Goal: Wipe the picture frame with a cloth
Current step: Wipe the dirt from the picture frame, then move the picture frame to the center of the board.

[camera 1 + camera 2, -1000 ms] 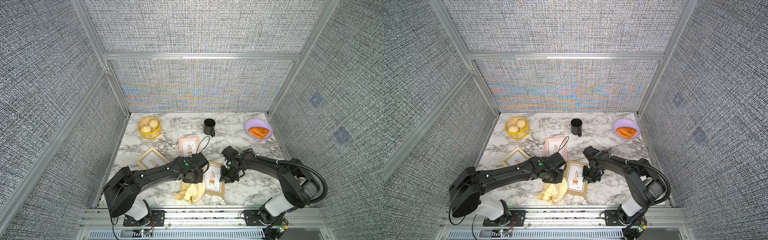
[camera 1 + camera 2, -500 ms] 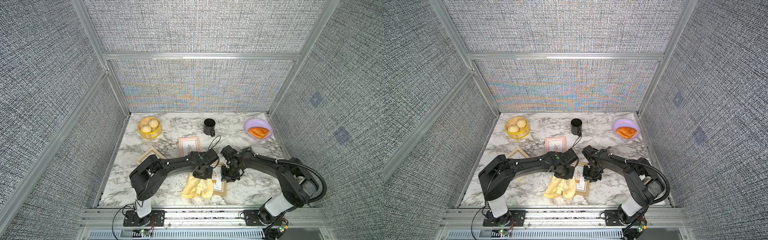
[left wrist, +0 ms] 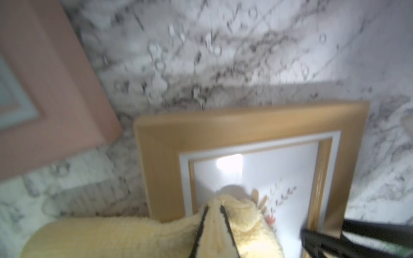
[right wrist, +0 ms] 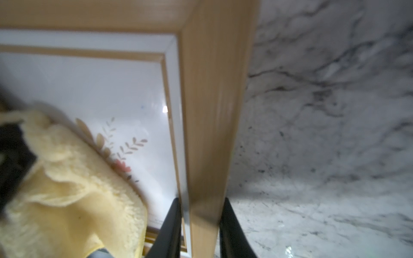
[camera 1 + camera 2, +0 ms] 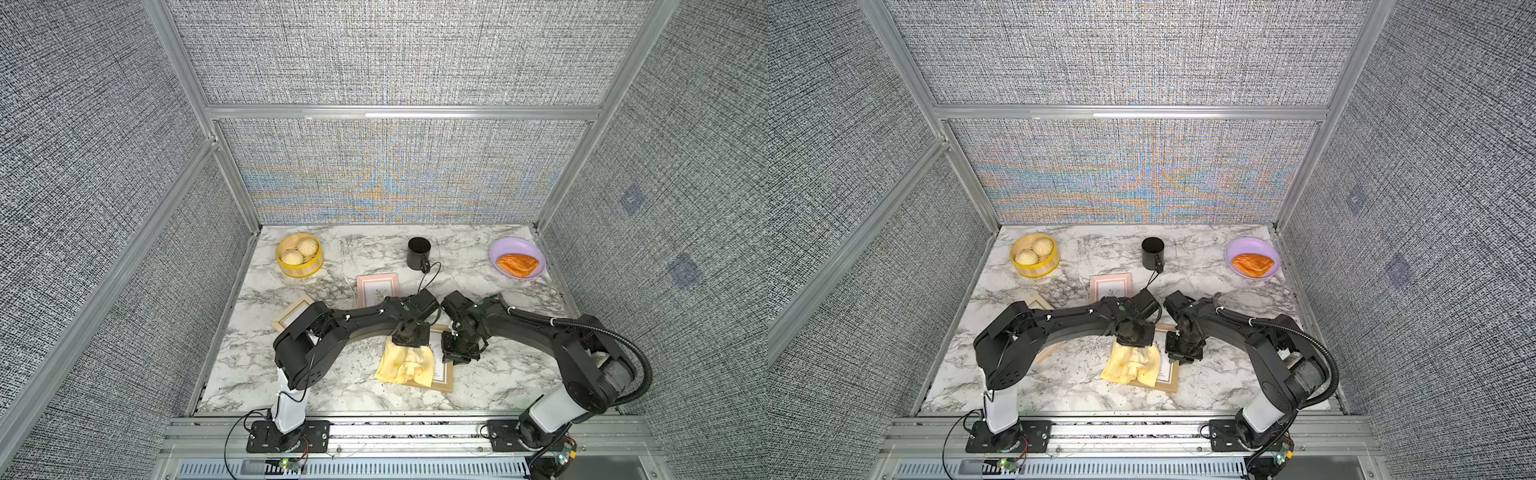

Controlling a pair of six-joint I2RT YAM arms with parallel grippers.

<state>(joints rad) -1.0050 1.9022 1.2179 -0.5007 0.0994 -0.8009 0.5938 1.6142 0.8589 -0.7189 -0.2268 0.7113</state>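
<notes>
A light wooden picture frame (image 5: pixel 441 374) (image 5: pixel 1168 375) lies flat near the table's front middle. The pale yellow cloth (image 5: pixel 404 365) (image 5: pixel 1130 366) is draped over its left half and spills onto the marble. My left gripper (image 5: pixel 410 343) (image 3: pixel 214 207) is shut on a bunched fold of the cloth (image 3: pixel 134 236), pressing it down on the frame's glass (image 3: pixel 279 169). My right gripper (image 5: pixel 455 357) (image 4: pixel 201 201) is shut on the frame's right rail (image 4: pixel 214 89), one finger on each side. The cloth (image 4: pixel 73 196) covers part of the leaf print.
A pink frame (image 5: pixel 377 289) lies just behind the arms, and another wooden frame (image 5: pixel 293 316) sits partly under the left arm. At the back stand a bamboo steamer with buns (image 5: pixel 299 254), a black mug (image 5: pixel 417 253) and a purple plate (image 5: pixel 505 247) with an orange pastry (image 5: pixel 517 265).
My left gripper has dragged the cloth rightward and a little towards the back, from the frame's left edge onto its glass. The left elbow swung in. The right gripper has kept its hold.
</notes>
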